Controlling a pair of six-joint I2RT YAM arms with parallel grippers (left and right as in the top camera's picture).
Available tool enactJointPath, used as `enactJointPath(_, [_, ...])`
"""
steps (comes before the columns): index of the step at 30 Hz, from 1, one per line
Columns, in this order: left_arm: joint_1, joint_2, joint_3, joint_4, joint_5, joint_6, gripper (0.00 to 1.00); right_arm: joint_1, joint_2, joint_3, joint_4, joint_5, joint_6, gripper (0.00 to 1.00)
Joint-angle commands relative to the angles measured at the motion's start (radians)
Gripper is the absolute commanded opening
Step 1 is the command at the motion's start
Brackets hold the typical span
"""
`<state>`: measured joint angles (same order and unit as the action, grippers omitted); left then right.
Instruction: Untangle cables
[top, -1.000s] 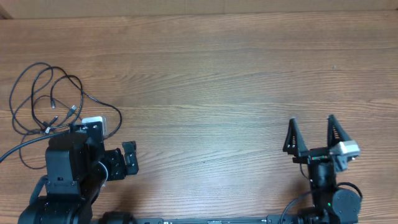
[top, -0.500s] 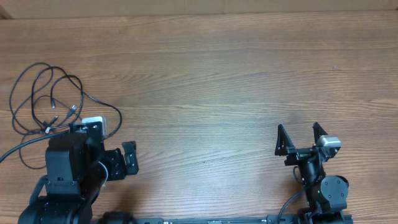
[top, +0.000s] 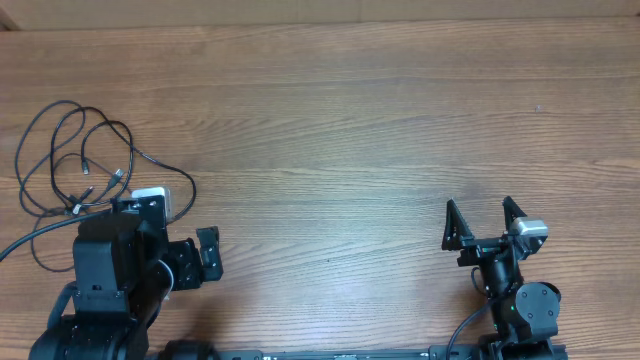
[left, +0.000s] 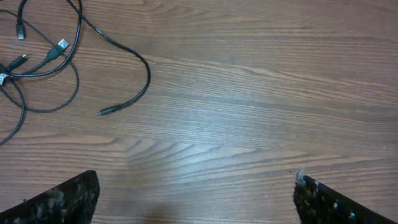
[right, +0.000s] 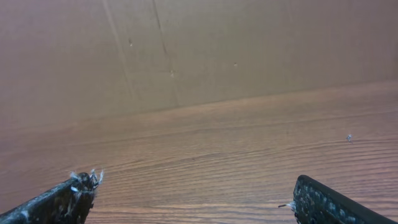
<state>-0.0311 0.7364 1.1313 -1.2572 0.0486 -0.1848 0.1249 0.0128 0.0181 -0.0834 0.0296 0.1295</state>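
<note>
Cables (top: 75, 165) lie looped together on the table (top: 350, 120) at left — apparently crossed, none separated yet. Left gripper (left: 194, 190) and right gripper (top: 478, 222) both gape wide, holding nothing — the whole untangling remains.

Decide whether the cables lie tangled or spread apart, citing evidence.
Tangled: the cables form overlapping loops crossing one another, plug ends bunched together.

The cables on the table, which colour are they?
The cables are black, with small silvery plug ends. The left wrist view shows this best.
</note>
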Motion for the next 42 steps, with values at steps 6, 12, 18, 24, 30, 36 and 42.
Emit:
enactJointPath(6, [0.004,0.001,-0.005,0.001,0.003,-0.014,0.99,0.004,-0.010,-0.010,0.002,-0.001,-0.006,1.00])
enactJointPath(12, [0.004,0.001,-0.005,0.001,0.003,-0.014,1.00,0.004,-0.010,-0.010,0.002,-0.001,-0.006,1.00])
enactJointPath(18, [0.004,0.001,-0.005,0.001,0.003,-0.014,1.00,0.004,-0.010,-0.010,0.002,-0.001,-0.006,1.00])
enactJointPath(24, [0.005,-0.006,-0.006,0.005,-0.023,-0.013,1.00,0.004,-0.010,-0.010,0.002,-0.001,-0.006,1.00])
enactJointPath(30, [0.005,-0.093,-0.089,0.127,-0.052,-0.006,1.00,0.004,-0.010,-0.010,0.002,-0.001,-0.006,1.00])
enactJointPath(36, [0.005,-0.244,-0.310,0.381,-0.052,-0.006,1.00,0.004,-0.010,-0.010,0.002,-0.001,-0.006,1.00])
enactJointPath(42, [0.004,-0.410,-0.581,0.704,-0.021,-0.010,0.99,0.004,-0.010,-0.010,0.002,-0.001,-0.006,1.00])
